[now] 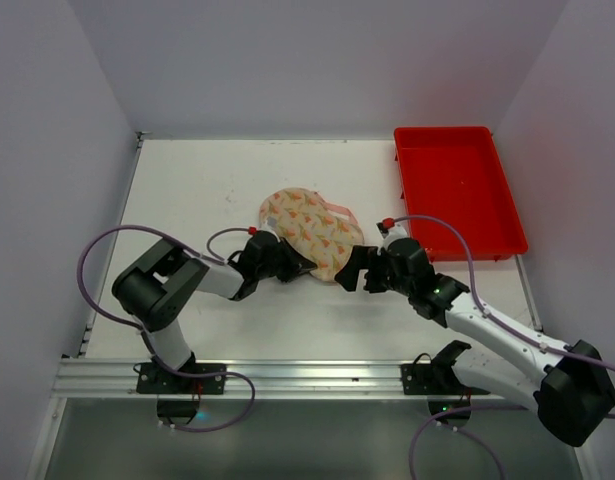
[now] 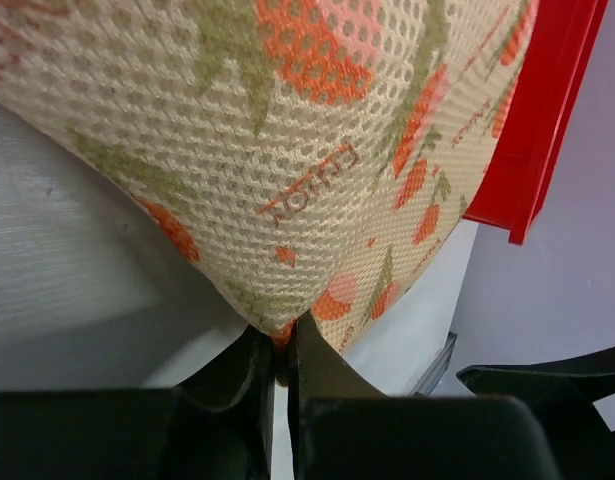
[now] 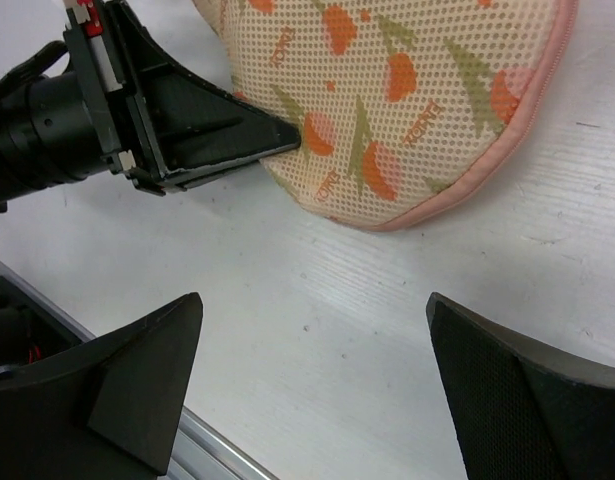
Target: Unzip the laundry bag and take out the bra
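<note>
The laundry bag [image 1: 309, 228] is a beige mesh pouch with orange and green motifs and pink zipper edging, lying on the white table mid-view. My left gripper [image 1: 305, 265] is shut, pinching the bag's near edge; the left wrist view shows the fabric [image 2: 287, 150] squeezed between the black fingers [image 2: 317, 370]. My right gripper [image 1: 351, 268] is open and empty just right of the bag's near end; in the right wrist view its fingertips [image 3: 187, 320] sit wide apart above bare table, with the bag [image 3: 407, 100] beyond. The bag looks closed. The bra is hidden.
A red plastic tray [image 1: 457, 190] stands at the back right; its corner shows in the left wrist view [image 2: 542, 120]. White walls enclose the table. An aluminium rail [image 1: 287, 378] runs along the near edge.
</note>
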